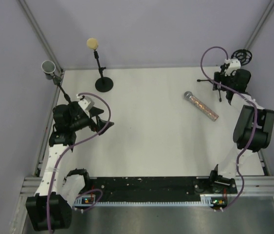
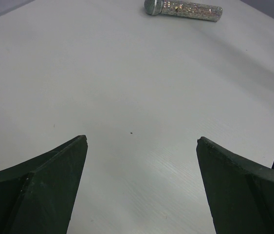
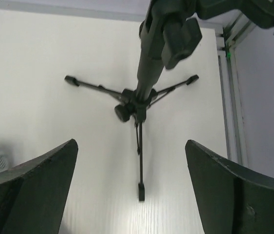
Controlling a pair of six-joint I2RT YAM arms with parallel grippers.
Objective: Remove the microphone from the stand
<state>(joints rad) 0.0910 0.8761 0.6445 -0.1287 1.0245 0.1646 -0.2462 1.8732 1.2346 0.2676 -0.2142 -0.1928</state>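
A glittery microphone [image 1: 201, 106] with a silver mesh head lies flat on the white table [image 1: 151, 136], right of centre. It also shows at the top of the left wrist view [image 2: 185, 8]. A black tripod stand [image 1: 219, 87] stands at the back right with an empty round mount [image 1: 242, 55] at its top. My right gripper [image 1: 222, 79] hangs open above the tripod [image 3: 137, 105], holding nothing [image 3: 132, 144]. My left gripper [image 1: 100, 120] is open and empty at the left, high over bare table [image 2: 141, 141], pointing toward the microphone.
A round-base stand [image 1: 104, 84] at the back holds a yellow foam-headed microphone [image 1: 93, 44]. Another stand with a grey cup-like head [image 1: 47, 68] stands at the back left corner. Purple walls enclose the table. A metal rail [image 3: 230, 97] runs along the right edge.
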